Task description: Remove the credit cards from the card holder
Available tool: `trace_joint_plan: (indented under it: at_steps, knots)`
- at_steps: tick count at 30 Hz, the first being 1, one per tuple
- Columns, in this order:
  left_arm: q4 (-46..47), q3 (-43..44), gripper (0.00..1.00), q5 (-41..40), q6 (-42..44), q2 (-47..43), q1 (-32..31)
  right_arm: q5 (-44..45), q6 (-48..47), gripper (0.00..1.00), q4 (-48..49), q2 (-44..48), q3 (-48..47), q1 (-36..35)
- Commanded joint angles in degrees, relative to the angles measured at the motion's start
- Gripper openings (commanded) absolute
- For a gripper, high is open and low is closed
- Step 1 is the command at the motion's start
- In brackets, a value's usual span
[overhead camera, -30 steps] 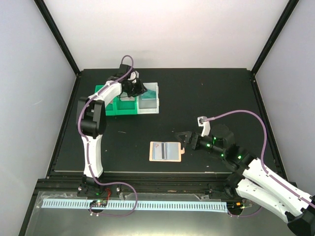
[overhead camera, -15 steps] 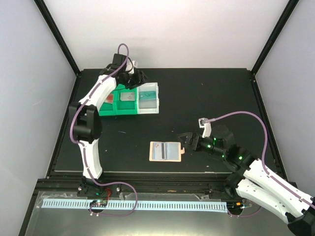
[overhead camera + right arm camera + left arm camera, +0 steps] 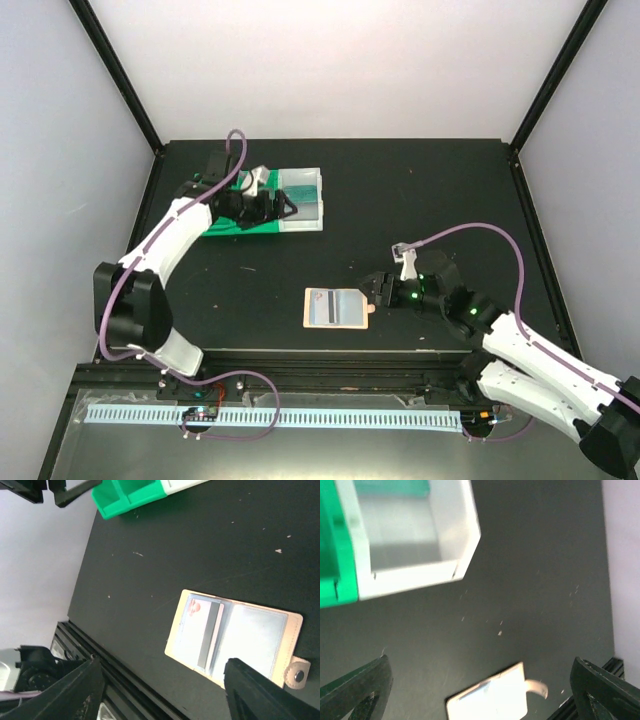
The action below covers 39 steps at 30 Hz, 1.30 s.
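The card holder (image 3: 337, 307) lies open and flat on the black table, its tab (image 3: 369, 308) pointing right. In the right wrist view the card holder (image 3: 250, 640) has one pale credit card (image 3: 200, 630) with a grey stripe and a red mark in its left pocket. My right gripper (image 3: 378, 290) hovers at the tab end, jaws apart and empty (image 3: 162, 680). My left gripper (image 3: 285, 205) is over the bins, wide open and empty (image 3: 480, 665). A teal credit card (image 3: 392, 486) shows in the white bin (image 3: 455, 567).
A green bin (image 3: 240, 222) and the white bin (image 3: 303, 190) stand side by side at the back left. The table's front rail (image 3: 115, 680) runs just past the card holder. The left arm reaches across the green bin and hides its contents.
My left gripper has opened wide and its arm has risen over the bins. My right gripper has dipped slightly at the card holder's tab, its jaws narrowing.
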<state>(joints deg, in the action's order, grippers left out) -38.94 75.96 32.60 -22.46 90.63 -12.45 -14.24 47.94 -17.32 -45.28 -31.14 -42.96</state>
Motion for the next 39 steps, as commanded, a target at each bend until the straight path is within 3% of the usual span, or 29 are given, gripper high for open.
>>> trace_joint_plan:
  at_steps: [1, 4, 8, 18, 24, 29, 39]
  knots:
    - [-0.37, -6.48, 0.99, 1.01, 2.42, -6.1, -0.21, -3.25, 0.34, 0.6, 4.26, -2.5, 0.9, 0.22]
    - [-0.77, -10.56, 0.99, 0.59, 2.99, -10.54, -0.28, -3.26, 1.18, 0.48, 5.18, -4.56, 1.47, 0.16]
    - [2.36, -18.01, 0.99, 0.69, 1.75, -16.63, -0.27, -3.18, 2.14, 0.4, 5.88, -8.1, 1.5, 0.09]
    - [12.99, -35.71, 0.99, 6.54, -2.06, -34.4, -0.38, -2.52, 1.92, 0.32, 7.55, -16.36, -0.15, -2.65]
    - [21.84, -44.68, 0.99, 9.24, -10.6, -43.39, -0.3, -1.66, 2.36, 0.24, 9.04, -22.13, -1.96, -5.34]
    - [26.63, -47.91, 0.99, 8.79, -16.79, -44.76, -0.21, -0.29, 3.34, 0.23, 10.16, -24.98, -2.67, -6.88]
    - [24.97, -49.53, 0.99, 12.25, -12.86, -42.55, -0.21, 0.32, 2.37, 0.21, 11.0, -31.96, -5.38, -8.38]
